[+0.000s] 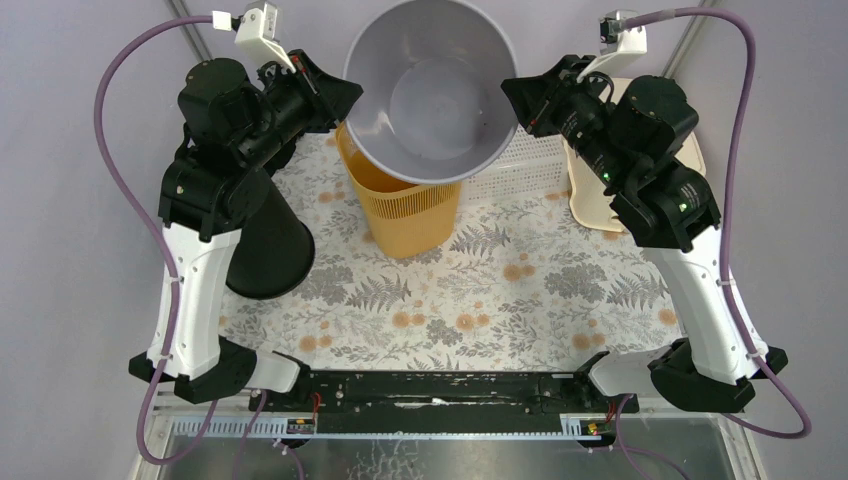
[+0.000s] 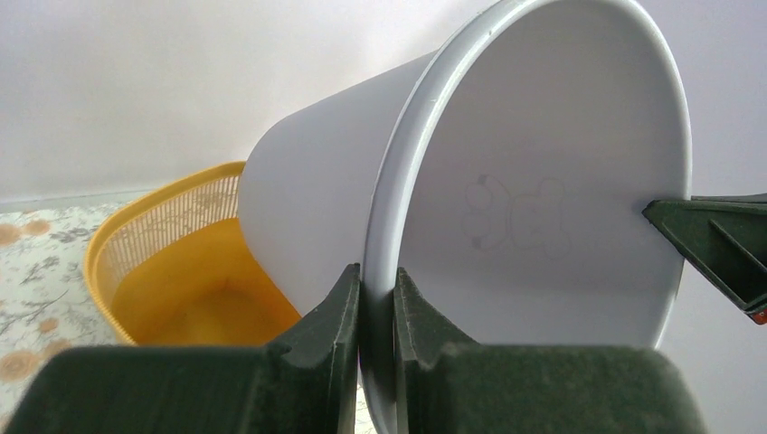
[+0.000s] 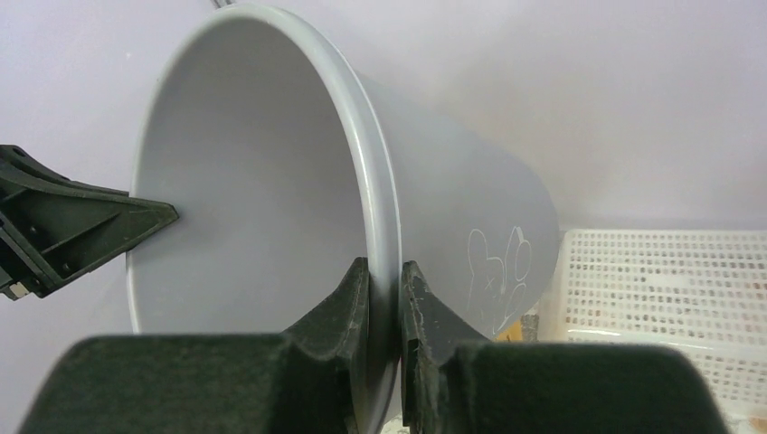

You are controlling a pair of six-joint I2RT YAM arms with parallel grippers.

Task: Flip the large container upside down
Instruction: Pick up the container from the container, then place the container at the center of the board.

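so: one container (image 1: 440, 100), two grippers (image 1: 352, 96) (image 1: 508, 96)

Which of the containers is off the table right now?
The grey bucket: left gripper and right gripper pinch its rim, over the yellow basket. Black bin and white basket rest on the table.

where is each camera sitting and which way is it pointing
Top external: above and behind the robot, looking down; left arm and right arm show, left gripper and right gripper pinching the grey container.
Left wrist: on the left arm, facing right; own fingers clamp the rim, yellow basket below.
Right wrist: on the right arm, facing left; own fingers on the opposite rim, white basket beyond.
Shared: both wrist views show the container and the other gripper.
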